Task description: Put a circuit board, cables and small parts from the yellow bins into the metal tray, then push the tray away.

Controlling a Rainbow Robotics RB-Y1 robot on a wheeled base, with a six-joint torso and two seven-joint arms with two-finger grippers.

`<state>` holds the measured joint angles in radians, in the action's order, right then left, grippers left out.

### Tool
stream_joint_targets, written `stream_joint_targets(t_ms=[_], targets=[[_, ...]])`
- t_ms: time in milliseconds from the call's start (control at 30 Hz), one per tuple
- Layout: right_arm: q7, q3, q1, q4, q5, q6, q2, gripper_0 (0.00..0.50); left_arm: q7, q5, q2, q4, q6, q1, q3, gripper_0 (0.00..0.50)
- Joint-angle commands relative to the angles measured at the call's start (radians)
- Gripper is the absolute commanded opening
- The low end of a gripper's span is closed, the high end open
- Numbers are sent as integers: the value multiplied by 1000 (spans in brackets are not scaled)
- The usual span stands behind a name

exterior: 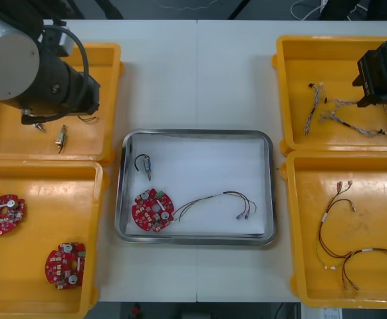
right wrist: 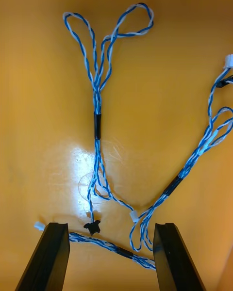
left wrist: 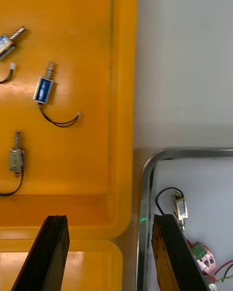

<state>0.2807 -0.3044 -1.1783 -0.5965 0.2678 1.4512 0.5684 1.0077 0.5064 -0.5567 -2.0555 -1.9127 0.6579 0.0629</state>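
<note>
My right tool [right wrist: 110, 228] hangs wide open over the twisted blue and white cables [right wrist: 97, 121] in a yellow bin [right wrist: 39, 102]. My left tool [left wrist: 109, 218] is open too, near the metal tray [left wrist: 145, 174] corner.

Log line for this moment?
right claw: open above blue-white cables | left claw: open over yellow bin | tray: circuit board, small metal part, red-yellow cable

- The yellow bin [right wrist: 43, 102] looks like smooth, glossy plastic, with bright glare on its floor.
- The metal tray [exterior: 197, 132] has a shiny rim and a matt white inside.
- The surface [exterior: 193, 73] is matt and smooth.
</note>
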Motion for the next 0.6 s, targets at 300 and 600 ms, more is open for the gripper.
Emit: stream_joint_targets(t_ms=[300,600], targets=[[84,1,-50,81,-13,-183,42,500,5,-65,-103,135,34,42,-158,500],[121,-4,-116,293,-35,-347,41,500,32,-112,-120,282,193,42,-196,500]])
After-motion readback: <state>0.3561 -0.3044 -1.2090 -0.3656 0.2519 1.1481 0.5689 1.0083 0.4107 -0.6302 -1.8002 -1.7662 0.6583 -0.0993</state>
